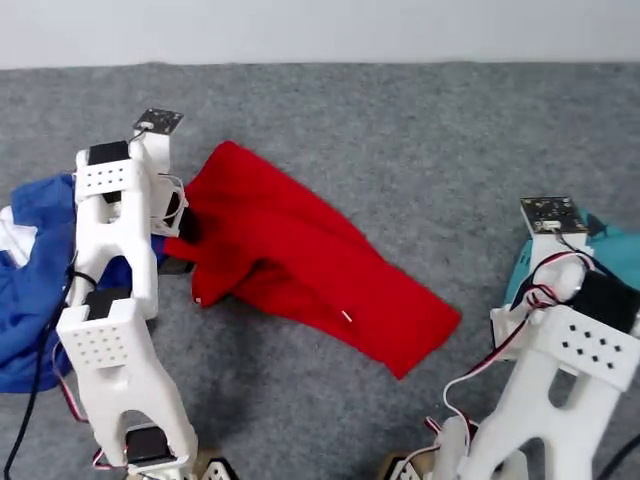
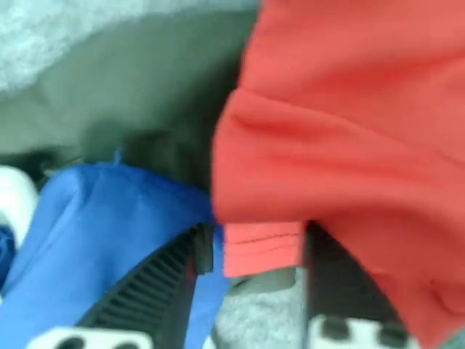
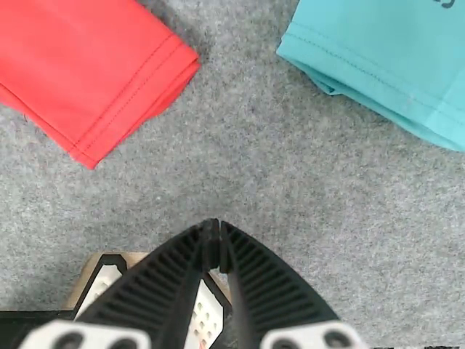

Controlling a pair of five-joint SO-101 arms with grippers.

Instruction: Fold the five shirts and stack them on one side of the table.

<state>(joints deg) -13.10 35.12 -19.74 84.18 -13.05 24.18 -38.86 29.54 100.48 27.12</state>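
Where the left gripper [image 2: 258, 240] sat at the near-left edge of the red shirt [image 2: 349, 131], its jaws stood apart, and a stitched hem of that shirt lay in the gap between them. Whether the fingers [image 2: 160, 276] pressed on the cloth could not be determined. Just beside this gripper, on the side away from the red cloth, lay the blue shirt [image 2: 109, 225], crumpled, with a white patch showing at its far edge.

From the high view, the red shirt [image 1: 310, 260] lay diagonally across the middle of the grey table [image 1: 400, 130], partly folded, and the blue shirt [image 1: 30, 290] was bunched under the left arm at the table's left side.

The right gripper [image 3: 216, 233] had its jaws together with nothing held. It hung above bare grey surface, between one end of the red shirt [image 3: 87, 65] and the teal shirt [image 3: 378, 58], touching neither. The teal shirt [image 1: 620, 250] lay at the table's right edge.
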